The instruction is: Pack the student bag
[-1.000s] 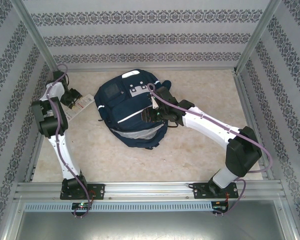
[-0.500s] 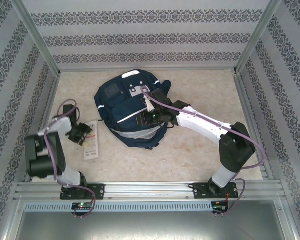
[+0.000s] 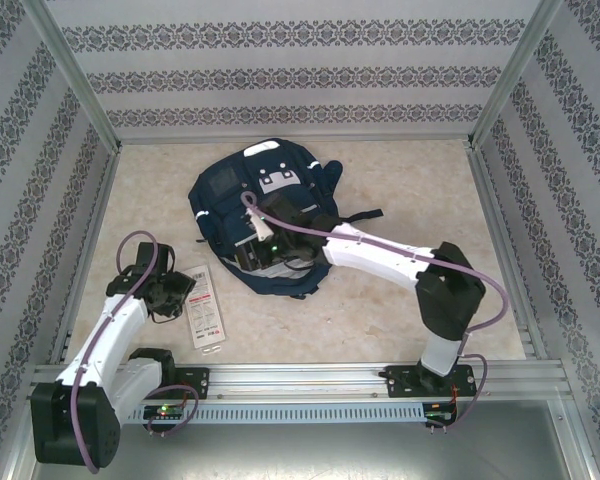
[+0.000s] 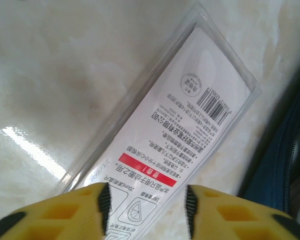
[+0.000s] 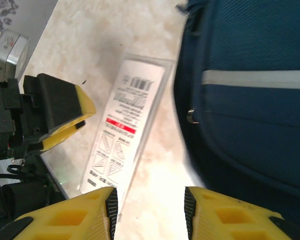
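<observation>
Over the table: student bag (image 3: 220, 190) lies centre-back, clear ruler-set packet (image 3: 204, 306) just off its left-front, left gripper (image 3: 177, 293) nearest. Left wrist: jaws half-open, empty, at the packet's long side, its barcode end beyond. Right wrist: right gripper (image 5: 149, 200) half-open, empty, beside the bag.

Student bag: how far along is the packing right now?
Done: nothing visibly packed. The clear stationery packet lies flat on the table, beside the student bag, not in it. In hand: the left fingers stand open at the packet's long side; the right fingers are open and empty at the bag's edge. Left: grasp the packet and put it inside the bag.
</observation>
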You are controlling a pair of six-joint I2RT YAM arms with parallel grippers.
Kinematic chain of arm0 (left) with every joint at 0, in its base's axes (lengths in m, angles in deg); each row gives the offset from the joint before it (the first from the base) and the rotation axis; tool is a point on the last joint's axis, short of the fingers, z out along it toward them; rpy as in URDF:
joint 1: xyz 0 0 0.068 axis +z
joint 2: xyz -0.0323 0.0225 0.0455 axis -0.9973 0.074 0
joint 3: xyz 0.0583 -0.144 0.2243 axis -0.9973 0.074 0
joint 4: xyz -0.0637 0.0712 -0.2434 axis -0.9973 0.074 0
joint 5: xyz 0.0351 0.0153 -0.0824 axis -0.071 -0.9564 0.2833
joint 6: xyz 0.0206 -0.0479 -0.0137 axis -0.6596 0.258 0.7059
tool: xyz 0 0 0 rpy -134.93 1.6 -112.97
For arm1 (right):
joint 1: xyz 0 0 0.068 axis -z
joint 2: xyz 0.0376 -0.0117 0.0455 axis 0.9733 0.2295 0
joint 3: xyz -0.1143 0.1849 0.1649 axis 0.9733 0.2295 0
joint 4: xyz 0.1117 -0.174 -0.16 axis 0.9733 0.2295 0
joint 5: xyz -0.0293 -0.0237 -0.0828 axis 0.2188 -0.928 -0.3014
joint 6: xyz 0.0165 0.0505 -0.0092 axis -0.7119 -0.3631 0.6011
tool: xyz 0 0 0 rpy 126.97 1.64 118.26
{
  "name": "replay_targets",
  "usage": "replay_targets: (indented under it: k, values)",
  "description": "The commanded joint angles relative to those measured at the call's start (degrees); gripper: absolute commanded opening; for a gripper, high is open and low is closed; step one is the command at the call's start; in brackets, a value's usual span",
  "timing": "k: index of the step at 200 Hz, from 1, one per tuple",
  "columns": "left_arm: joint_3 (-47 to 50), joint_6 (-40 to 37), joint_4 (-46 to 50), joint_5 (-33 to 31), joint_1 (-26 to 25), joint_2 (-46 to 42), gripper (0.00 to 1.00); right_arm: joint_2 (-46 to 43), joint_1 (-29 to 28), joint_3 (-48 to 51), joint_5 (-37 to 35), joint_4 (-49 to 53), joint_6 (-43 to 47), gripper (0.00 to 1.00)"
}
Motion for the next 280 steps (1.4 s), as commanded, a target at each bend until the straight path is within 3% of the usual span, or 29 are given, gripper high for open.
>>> replay_targets:
  k: [1, 24, 142, 187, 206, 221, 280]
  values:
    - [-0.92, -3.50, 4.22, -2.88, -0.47, 3.33, 0.36, 4.04, -2.33, -3.73, 0.59, -2.52, -3.55, 0.43]
    - [-0.77, -6.18, 4.88, -4.52, -0.47, 7.62, 0.25, 8.50, -4.93, -6.99, -0.16, -3.08, -5.03, 0.43]
    - [7.54, -7.01, -1.58, 1.91, -0.47, 10.18, 0.24, 25.73, -8.39, -10.50, 1.86, -10.99, -18.01, 0.40]
    - [7.96, -7.47, -2.00, 3.01, -0.46, 9.92, 0.24, 29.06, -9.55, -13.97, 6.00, -11.99, -18.89, 0.32]
    - [7.47, -7.41, -1.08, 3.19, -0.47, 8.96, 0.24, 28.09, -9.58, -13.24, 5.29, -11.80, -18.74, 0.09]
    - [6.08, -7.54, 0.87, 2.76, -0.47, 7.42, 0.24, 25.28, -9.26, -11.43, 3.64, -11.94, -18.07, 0.00]
    - [-7.40, -11.12, 6.30, 0.71, -0.56, 1.56, 0.32, 8.88, -5.54, -4.51, -1.58, -9.62, -12.50, 0.00]
